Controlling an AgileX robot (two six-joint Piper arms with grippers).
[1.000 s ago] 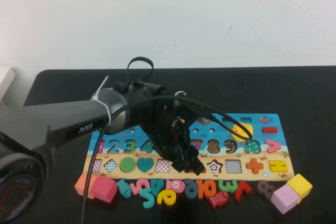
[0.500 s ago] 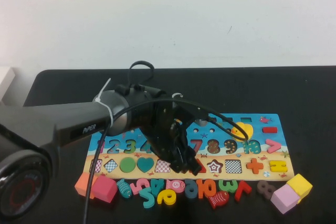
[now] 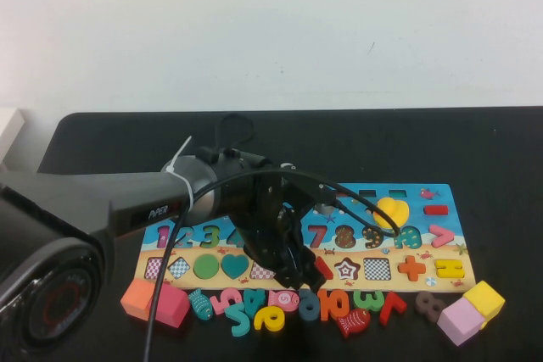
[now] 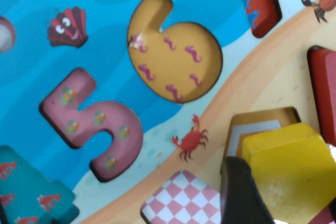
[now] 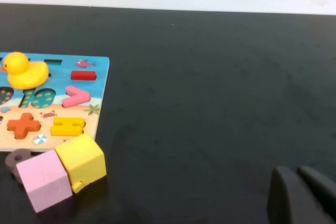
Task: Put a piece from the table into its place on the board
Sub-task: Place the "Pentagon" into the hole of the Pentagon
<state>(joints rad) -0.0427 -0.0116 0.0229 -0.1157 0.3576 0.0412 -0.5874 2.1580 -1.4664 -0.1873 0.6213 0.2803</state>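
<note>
since the earlier frame: left gripper [image 3: 299, 275] is sinking lower and slightly leftward over the puzzle board [image 3: 441, 226], arm body now covering more of the number row.

item 1, left gripper: hanging over the board's lower shape row, near the middle. fingers [image 4: 241, 192] are clenching a yellow block piece [image 4: 289, 174]; wrist view shows the dark finger pressed against the block's side.

item 2, yellow block piece: held just above the board, beside an empty recess with a white-and-brown floor [image 4: 252, 129] and a red-checkered square [image 4: 181, 200]. whether it is touching the board cannot be told.

item 3, board: the pink 5 [image 4: 92, 124] recess and the 6 recess [image 4: 173, 59] are lying empty. yellow duck [image 3: 392, 209] is resting on the board's upper right part.

item 4, loose pieces: coloured numerals and fish [image 3: 352, 321] are lying in a row just off the board's near edge; pink cube [image 3: 461, 320] and yellow cube [image 3: 484, 298] are sitting touching each other off its near right corner.

item 5, right gripper [image 5: 299, 195]: parked well apart from the board, off its right side, fingers closed together and holding nothing.

progress, as judged: piece picked and carried over the board; seating into its recess and releasing remain.
</note>
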